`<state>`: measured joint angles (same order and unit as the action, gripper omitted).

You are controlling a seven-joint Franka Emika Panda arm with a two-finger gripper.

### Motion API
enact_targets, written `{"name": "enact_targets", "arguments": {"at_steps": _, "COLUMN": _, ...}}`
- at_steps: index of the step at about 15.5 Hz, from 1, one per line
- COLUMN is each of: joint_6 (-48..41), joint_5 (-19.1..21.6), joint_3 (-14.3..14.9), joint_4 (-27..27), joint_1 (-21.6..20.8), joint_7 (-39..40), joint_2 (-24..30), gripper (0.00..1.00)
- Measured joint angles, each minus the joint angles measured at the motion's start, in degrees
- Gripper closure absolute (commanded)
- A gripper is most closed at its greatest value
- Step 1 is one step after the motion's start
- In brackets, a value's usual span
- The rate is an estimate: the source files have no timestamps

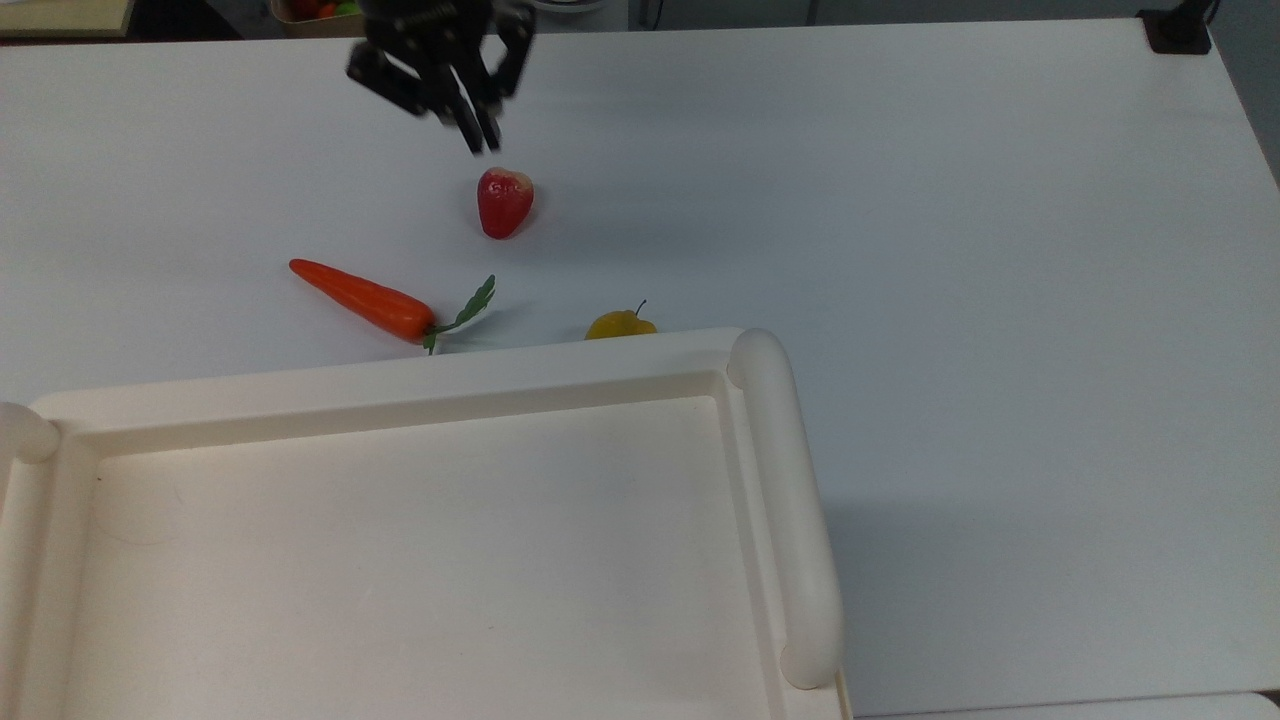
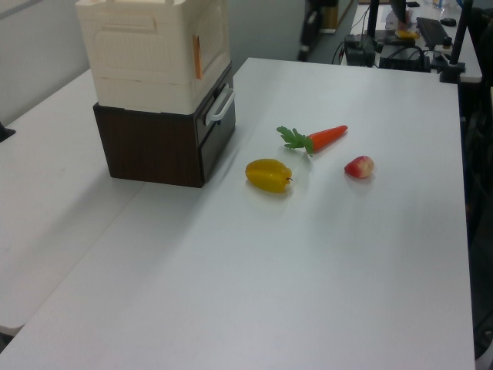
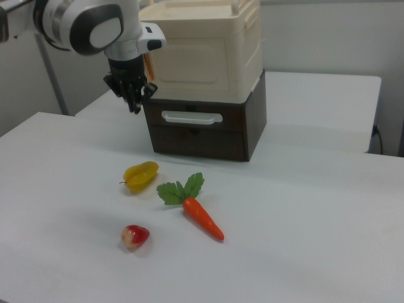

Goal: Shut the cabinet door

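Observation:
The cabinet (image 3: 246, 38) is a large cream unit standing on a dark brown drawer base; its recessed top and rounded rail (image 1: 780, 480) take up the lower part of the top view. The cabinet door (image 3: 189, 60) is the cream front panel. It lies flush with the cabinet front, an orange mark at its left edge in the right view. In the left view the door (image 2: 214, 38) faces right. My gripper (image 1: 482, 143) hangs over the table away from the cabinet, above the red fruit, shut and holding nothing. In the right view the gripper (image 3: 134, 107) is just left of the cabinet front.
A carrot (image 1: 365, 298), a red fruit (image 1: 503, 202) and a yellow fruit (image 1: 620, 325) lie on the white table in front of the cabinet. The brown drawer base (image 3: 246, 136) has a white handle (image 3: 192, 117). Open table stretches to the top view's right.

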<state>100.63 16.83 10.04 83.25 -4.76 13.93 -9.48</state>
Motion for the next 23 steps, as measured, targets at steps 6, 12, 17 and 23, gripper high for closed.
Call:
{"name": "enact_targets", "arguments": {"at_steps": 6, "joint_6": -14.44, "joint_5": -6.34, "joint_3": 0.27, "joint_4": 0.85, "joint_1": 6.05, "joint_7": -1.79, "joint_2": 4.89, "gripper": 0.0}}
{"name": "enact_targets", "arguments": {"at_steps": 12, "joint_6": -14.58, "joint_5": -8.09, "joint_3": 0.13, "joint_4": 1.76, "joint_1": 5.92, "joint_7": -10.09, "joint_2": 5.13, "gripper": 0.0}}
{"name": "enact_targets", "arguments": {"at_steps": 17, "joint_6": -14.68, "joint_5": -8.71, "joint_3": 0.3, "joint_4": 1.68, "joint_1": 7.02, "joint_7": -10.69, "joint_2": 6.55, "gripper": 0.0}}
{"name": "enact_targets", "arguments": {"at_steps": 23, "joint_6": -15.5, "joint_5": -8.72, "joint_3": 0.39, "joint_4": 1.5, "joint_1": 8.95, "joint_7": -9.43, "joint_2": 7.61, "gripper": 0.0}}
